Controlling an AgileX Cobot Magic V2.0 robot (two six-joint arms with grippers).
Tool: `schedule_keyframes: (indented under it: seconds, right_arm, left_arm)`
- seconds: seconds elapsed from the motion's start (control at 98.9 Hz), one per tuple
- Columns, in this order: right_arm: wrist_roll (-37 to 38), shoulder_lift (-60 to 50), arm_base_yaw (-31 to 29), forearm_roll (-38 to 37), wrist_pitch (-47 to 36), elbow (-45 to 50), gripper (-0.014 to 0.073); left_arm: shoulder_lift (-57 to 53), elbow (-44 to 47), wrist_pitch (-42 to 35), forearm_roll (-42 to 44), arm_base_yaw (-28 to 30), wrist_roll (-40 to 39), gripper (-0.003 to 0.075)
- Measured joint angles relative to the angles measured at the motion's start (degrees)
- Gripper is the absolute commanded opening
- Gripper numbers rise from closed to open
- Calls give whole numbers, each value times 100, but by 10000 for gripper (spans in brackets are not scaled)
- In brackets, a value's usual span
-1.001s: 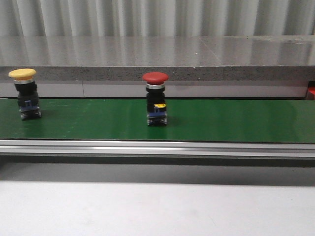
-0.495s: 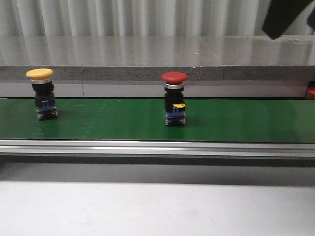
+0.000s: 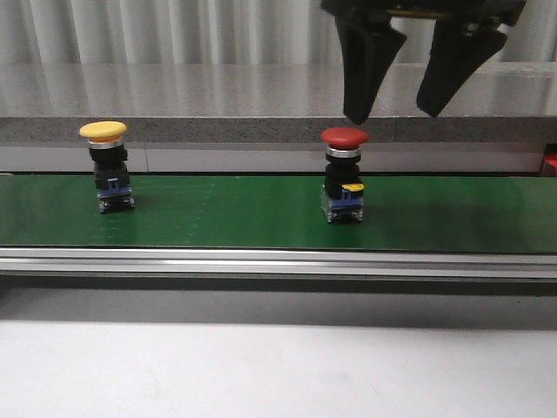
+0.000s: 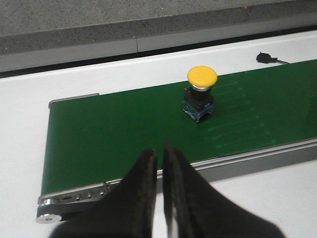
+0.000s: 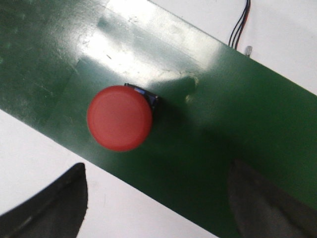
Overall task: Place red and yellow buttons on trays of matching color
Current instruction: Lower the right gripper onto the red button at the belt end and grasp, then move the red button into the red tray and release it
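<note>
A red button (image 3: pixel 345 137) on a black base stands upright on the green belt (image 3: pixel 218 213). It also shows from above in the right wrist view (image 5: pixel 119 118). My right gripper (image 3: pixel 392 115) hangs open just above it and a little to its right, jaws wide apart. A yellow button (image 3: pixel 104 131) stands on the belt at the left, and shows in the left wrist view (image 4: pixel 202 77). My left gripper (image 4: pixel 159 151) is shut and empty, off the belt's near edge and well short of the yellow button. The edge of the red tray is in view at the far right.
A grey stone ledge (image 3: pixel 261 104) runs behind the belt. A metal rail (image 3: pixel 261 261) edges the belt's front, with white table surface (image 3: pixel 261 366) before it. Part of the red tray shows at the far right edge. A black connector (image 4: pixel 266 58) lies beside the belt.
Both buttons have moved to the right along the belt. My right gripper has come down into the front view, open, over the red button.
</note>
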Motion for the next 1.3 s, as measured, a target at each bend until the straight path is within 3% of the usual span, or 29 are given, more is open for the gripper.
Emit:
schedule_keyframes:
  seconds: [0.273, 0.344, 0.465, 0.536, 0.9, 1.092, 1.304]
  right_arm:
    - [25, 560, 0, 0, 28, -194, 559]
    - [25, 587, -14, 0, -10, -194, 474]
    - [25, 597, -117, 14, -56, -218, 248]
    - [30, 597, -181, 14, -59, -230, 187]
    - [41, 344, -517, 51, 52, -477, 183]
    - [41, -28, -1438, -269, 447, -1002, 183]
    - [57, -111, -2872, -395, 667, -1378, 183]
  left_arm:
    - [0, 0, 0, 0, 0, 0, -6]
    - [0, 0, 0, 0, 0, 0, -6]
    - [0, 0, 0, 0, 0, 0, -6]
    - [0, 0, 0, 0, 0, 0, -6]
    - [0, 0, -9, 0, 0, 0, -6]
    - [0, 0, -9, 0, 0, 0, -6]
    - [0, 0, -9, 0, 0, 0, -6]
